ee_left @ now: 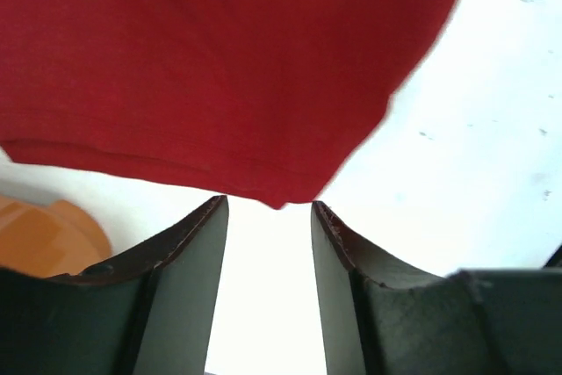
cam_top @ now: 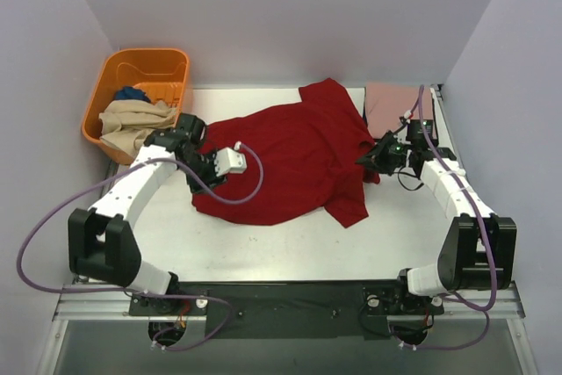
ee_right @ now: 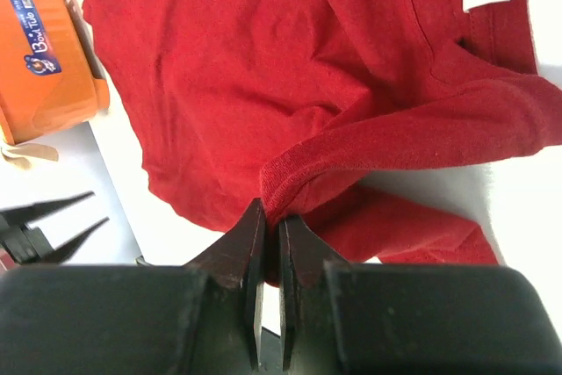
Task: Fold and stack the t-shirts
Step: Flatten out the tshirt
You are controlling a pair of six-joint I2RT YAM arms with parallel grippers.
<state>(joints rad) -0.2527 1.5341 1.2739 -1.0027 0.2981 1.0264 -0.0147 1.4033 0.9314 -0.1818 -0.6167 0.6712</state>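
The dark red t-shirt [cam_top: 290, 160] lies spread and rumpled across the middle of the table. My left gripper [cam_top: 209, 178] is at its left edge. In the left wrist view it [ee_left: 270, 208] stands open with nothing between its fingers, and a corner of the red hem [ee_left: 277, 195] lies just beyond the fingertips. My right gripper [cam_top: 367, 157] is at the shirt's right side. It [ee_right: 272, 217] is shut on a red fold of the shirt. A folded dusty pink t-shirt [cam_top: 391, 104] lies at the back right.
An orange basket [cam_top: 145, 63] stands at the back left, holding a beige shirt [cam_top: 132, 120] that hangs over its rim and a blue one [cam_top: 132, 92]. Its side [ee_right: 44, 50] also shows in the right wrist view. Walls close in the back and both sides.
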